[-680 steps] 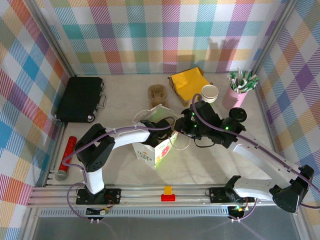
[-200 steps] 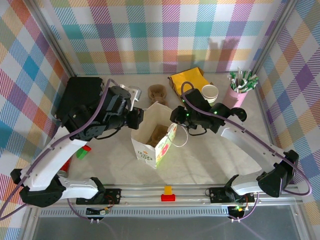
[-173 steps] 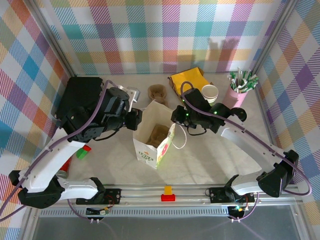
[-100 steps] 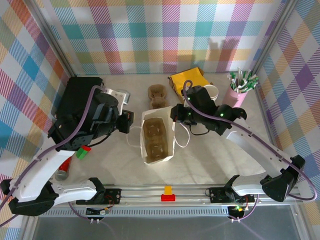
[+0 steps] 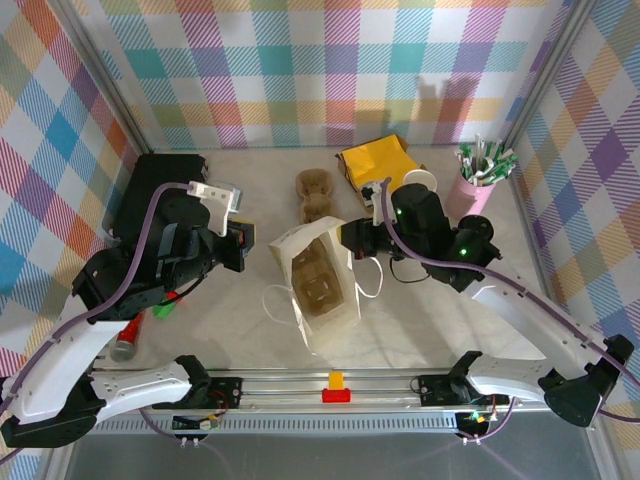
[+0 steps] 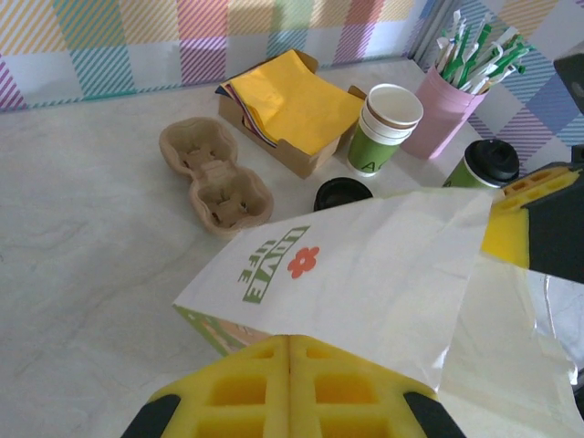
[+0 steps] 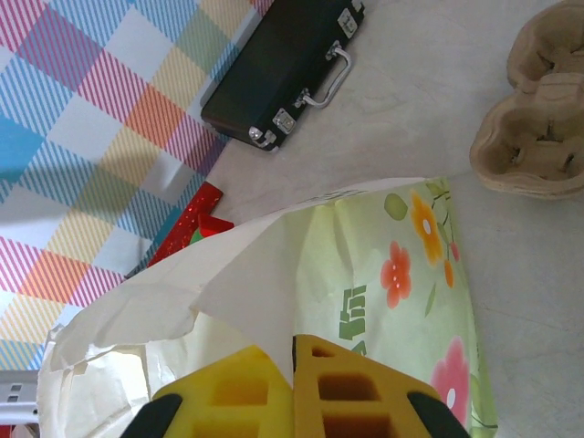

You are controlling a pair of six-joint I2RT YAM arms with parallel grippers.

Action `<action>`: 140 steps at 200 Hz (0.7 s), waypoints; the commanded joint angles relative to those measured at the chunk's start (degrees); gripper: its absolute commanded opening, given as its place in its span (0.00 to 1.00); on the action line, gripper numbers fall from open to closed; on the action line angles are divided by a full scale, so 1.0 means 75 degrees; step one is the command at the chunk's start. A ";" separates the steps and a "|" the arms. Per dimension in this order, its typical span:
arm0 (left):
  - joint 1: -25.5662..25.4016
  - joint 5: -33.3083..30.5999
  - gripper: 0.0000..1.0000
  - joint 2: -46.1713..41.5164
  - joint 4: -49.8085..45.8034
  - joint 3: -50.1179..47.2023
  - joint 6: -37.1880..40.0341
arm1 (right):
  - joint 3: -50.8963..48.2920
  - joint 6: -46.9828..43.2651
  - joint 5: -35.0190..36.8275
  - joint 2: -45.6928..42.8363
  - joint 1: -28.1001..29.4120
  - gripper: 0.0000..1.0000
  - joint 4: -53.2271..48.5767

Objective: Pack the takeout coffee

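Observation:
The takeout coffee (image 6: 488, 164), a green cup with a black lid, stands at the right by the pink straw holder (image 6: 443, 109), apart from both grippers. The white flowered paper bag (image 5: 315, 290) sits mid-table, its mouth open upward, with a brown cup carrier (image 5: 318, 285) inside. My right gripper (image 5: 350, 237) (image 7: 292, 339) is shut on the bag's right rim, with paper pinched between its fingers. My left gripper (image 5: 243, 250) (image 6: 289, 339) is shut with nothing in it, just left of the bag (image 6: 365, 274).
A lidless cup (image 5: 420, 185) and a yellow napkin box (image 5: 375, 160) stand at the back right. A loose black lid (image 6: 342, 193) lies near them. A second cup carrier (image 5: 315, 190) lies behind the bag. A black case (image 5: 160, 195) and a red tube (image 5: 130, 335) lie on the left.
The bag has swung open to face up and stretched toward the front. My left gripper has risen up and leftward out of it. My right gripper has taken hold of the rim.

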 commanded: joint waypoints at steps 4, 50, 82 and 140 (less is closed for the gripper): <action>0.0085 -0.0062 0.04 -0.0072 0.0210 -0.0135 0.0190 | -0.0085 -0.0219 -0.0160 -0.0178 0.0056 0.01 0.0537; 0.0082 -0.0011 0.04 -0.0005 0.0228 -0.0129 0.0088 | 0.0345 0.0494 0.0409 0.0289 0.0056 0.01 0.0159; 0.0086 -0.0062 0.04 0.0069 0.0187 -0.0112 0.0040 | 0.1404 0.0973 0.0797 0.1262 0.0044 0.01 -0.0828; 0.0086 -0.0108 0.04 0.0064 0.0089 -0.0047 0.0003 | 0.1952 0.1761 0.0321 0.2311 -0.0614 0.07 -0.1484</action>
